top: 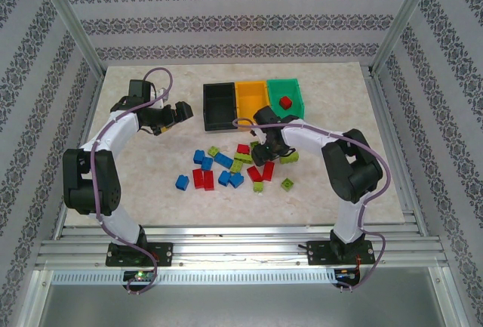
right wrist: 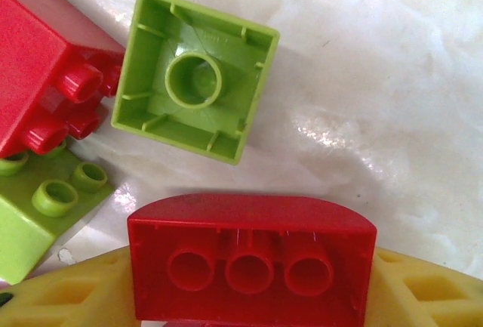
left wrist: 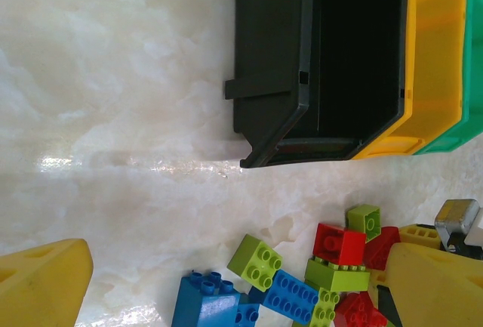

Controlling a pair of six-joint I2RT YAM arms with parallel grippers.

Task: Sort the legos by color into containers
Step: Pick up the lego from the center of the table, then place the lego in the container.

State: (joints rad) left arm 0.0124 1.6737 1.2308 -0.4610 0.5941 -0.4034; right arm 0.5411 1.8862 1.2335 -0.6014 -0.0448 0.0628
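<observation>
- The left fingers (top: 181, 111) hang spread wide above the pale marbled surface (top: 136, 183), just left of the bins, holding nothing.
- The black rectangular plastic bin (top: 219, 105) and the orange-yellow plastic bin (top: 250, 99) touching it both look empty.
- The loose pile of small studded plastic bricks in red, blue and lime green (top: 226, 170) lies unsorted on the surface, nearer the arms than the bins.
- The right fingers (top: 266, 153) sit low over the pile's right end, pressed against the two ends of a red plastic brick with a rounded top (right wrist: 251, 259), its hollow underside facing the wrist camera (I cannot tell whether it has left the surface). An upturned lime green square brick (right wrist: 195, 74) lies just beyond it, apart.
- The green plastic bin (top: 290, 94), rightmost, holds one small red brick (top: 286, 102), so red probably belongs there.
- To do it well: confirm a firm grip, lift straight up clear of the neighbours, then carry to the green bin and release low inside its walls.
</observation>
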